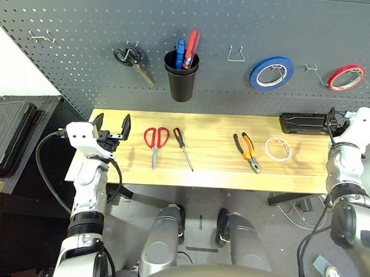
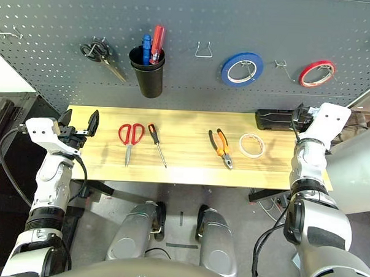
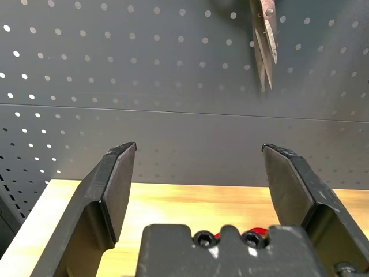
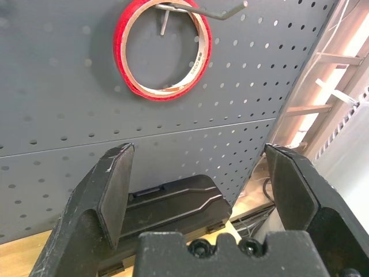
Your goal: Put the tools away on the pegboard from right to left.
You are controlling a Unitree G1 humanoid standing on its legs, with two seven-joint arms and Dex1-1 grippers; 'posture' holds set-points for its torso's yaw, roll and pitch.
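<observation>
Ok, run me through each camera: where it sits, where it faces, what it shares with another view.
Left eye view: on the head, looking forward and down at the table and pegboard; both silver forearms show.
Right eye view: beside it, same scene, slightly shifted.
Left wrist view: on the left arm, facing the pegboard through the open left tool; the black-handled scissors hang ahead.
Right wrist view: on the right arm, facing the red tape roll through the open right tool.
Shared: that roll appears in both eye views too.

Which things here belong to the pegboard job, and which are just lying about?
Job: white tape, pliers, screwdriver, red scissors, pegboard.
Lying about: blue tape, red tape, black scissors, black case.
</observation>
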